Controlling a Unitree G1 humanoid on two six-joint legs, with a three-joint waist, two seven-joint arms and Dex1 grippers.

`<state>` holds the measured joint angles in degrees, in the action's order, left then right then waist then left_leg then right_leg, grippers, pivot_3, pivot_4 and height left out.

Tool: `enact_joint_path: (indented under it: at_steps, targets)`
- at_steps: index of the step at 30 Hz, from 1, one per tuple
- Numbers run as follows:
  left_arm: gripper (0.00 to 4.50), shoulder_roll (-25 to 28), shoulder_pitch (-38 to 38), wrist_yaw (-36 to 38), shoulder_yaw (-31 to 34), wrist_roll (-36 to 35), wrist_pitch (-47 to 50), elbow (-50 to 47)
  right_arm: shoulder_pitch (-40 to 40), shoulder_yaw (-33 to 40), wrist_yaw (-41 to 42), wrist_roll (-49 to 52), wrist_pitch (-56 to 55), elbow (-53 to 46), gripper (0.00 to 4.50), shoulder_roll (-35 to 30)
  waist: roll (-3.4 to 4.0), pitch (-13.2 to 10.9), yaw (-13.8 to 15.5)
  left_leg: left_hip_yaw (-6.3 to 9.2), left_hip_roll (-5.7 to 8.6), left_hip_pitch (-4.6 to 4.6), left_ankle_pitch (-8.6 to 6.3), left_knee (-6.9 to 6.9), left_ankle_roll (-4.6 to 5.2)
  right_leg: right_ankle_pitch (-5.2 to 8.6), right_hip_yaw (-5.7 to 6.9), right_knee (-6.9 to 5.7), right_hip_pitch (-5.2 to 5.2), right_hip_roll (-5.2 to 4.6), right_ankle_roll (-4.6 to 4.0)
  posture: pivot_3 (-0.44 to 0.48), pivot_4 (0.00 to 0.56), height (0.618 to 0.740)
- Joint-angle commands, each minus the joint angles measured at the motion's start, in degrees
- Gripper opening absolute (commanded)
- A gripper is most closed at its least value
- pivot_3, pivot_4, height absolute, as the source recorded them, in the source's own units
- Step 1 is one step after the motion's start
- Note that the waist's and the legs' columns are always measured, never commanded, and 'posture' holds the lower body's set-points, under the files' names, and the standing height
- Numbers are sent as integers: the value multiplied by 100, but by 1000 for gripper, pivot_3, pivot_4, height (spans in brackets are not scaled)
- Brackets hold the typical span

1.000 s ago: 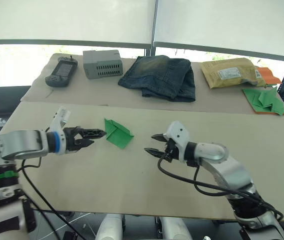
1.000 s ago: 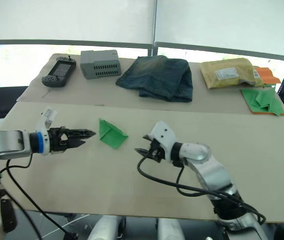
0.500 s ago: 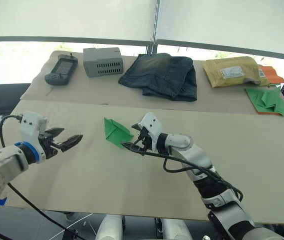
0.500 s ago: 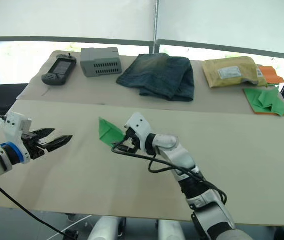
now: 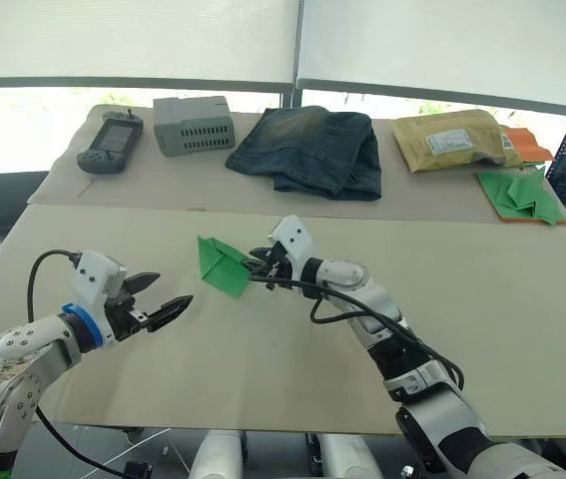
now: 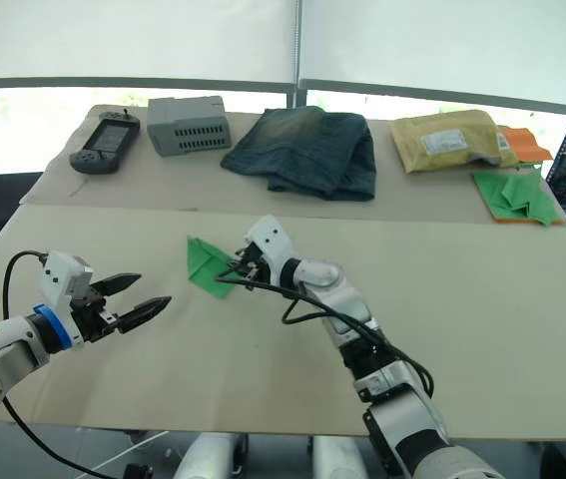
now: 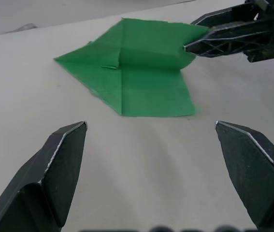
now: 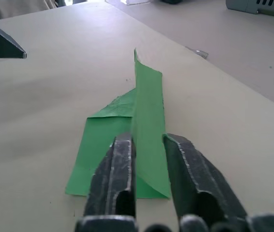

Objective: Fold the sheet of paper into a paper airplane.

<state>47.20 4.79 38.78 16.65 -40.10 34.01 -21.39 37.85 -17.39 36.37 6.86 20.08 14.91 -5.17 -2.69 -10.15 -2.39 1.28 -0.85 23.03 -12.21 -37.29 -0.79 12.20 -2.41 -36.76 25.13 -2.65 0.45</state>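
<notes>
Right tool [image 8: 146, 145] closing around paper airplane [image 7: 137, 77]

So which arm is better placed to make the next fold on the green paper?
Probably the right. The right gripper is already at the edge of the green paper, its fingers closing around a raised flap. The left gripper is open and apart from it.

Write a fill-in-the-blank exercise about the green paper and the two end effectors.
1. The right end effector is closing around a raised flap of the bright ____ partly folded sheet of paper.
2. The left end effector is ____, apart from the paper.
3. The paper lies on the ____ table.
4. Behind it, folded blue ____ lie between a grey box and a yellow padded envelope.

Missing words: green; open; beige; jeans
</notes>
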Motion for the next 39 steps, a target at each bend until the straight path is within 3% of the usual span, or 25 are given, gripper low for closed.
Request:
enact_joint_path:
  at_steps: [1, 7, 11, 15, 21, 30, 39]
  targets:
    - [4500, 3, -96, 266, -11, 175, -212, 52, 108, 72, 86, -22, -237, -88, 28, 3, 0, 0, -8, 0, -3, -1, 0, 0, 0, 0, 0, 0, 0, 3, -1, 0, 150, 728]
    - [4500, -40, -327, 780, -168, 125, -242, 162, -95, 98, 714, -6, -375, -801, 28, -689, 2, -1, 9, 0, -7, -3, 0, 0, 0, 3, 1, -2, 0, 8, 0, 0, 150, 728]
    - [4500, 50, -465, 1228, -290, 6, -88, 180, -338, 296, 1456, 219, -342, -1782, 28, -1591, 2, -1, 15, 0, -4, 2, 0, 0, 0, 4, 0, 4, 0, 4, 1, 0, 150, 728]
    - [4500, -8, -727, 1444, -396, -78, 52, 228, -611, 459, 2198, 376, -831, -2073, 28, -2416, 1, -1, 16, -1, -7, -7, 0, 0, 0, 21, 1, 1, -4, 8, 30, 0, 150, 728]
    - [4500, -126, -1296, 1666, -837, 26, 99, 435, -842, 435, 2950, 88, -2584, -1210, 28, -3054, 1, -1, -3, -6, -10, -16, 0, 0, 0, 23, -3, -1, -12, 14, 31, 0, 150, 728]
    - [4500, -391, -2092, 2037, -1515, 388, -96, 913, -764, 259, 3167, -705, -4999, -62, 28, -3446, 2, -1, 13, -10, -6, -15, 0, -4, 1, 22, -9, -2, -12, 12, 30, 0, 150, 728]
    - [4500, -1160, -3214, 2242, -2190, 1132, -673, 2070, -750, 196, 2818, -1049, -6070, 469, 28, -3476, 1, -1, 89, -8, -1, -15, 0, -19, 1, 19, -9, -7, -19, 10, 26, 0, 150, 728]
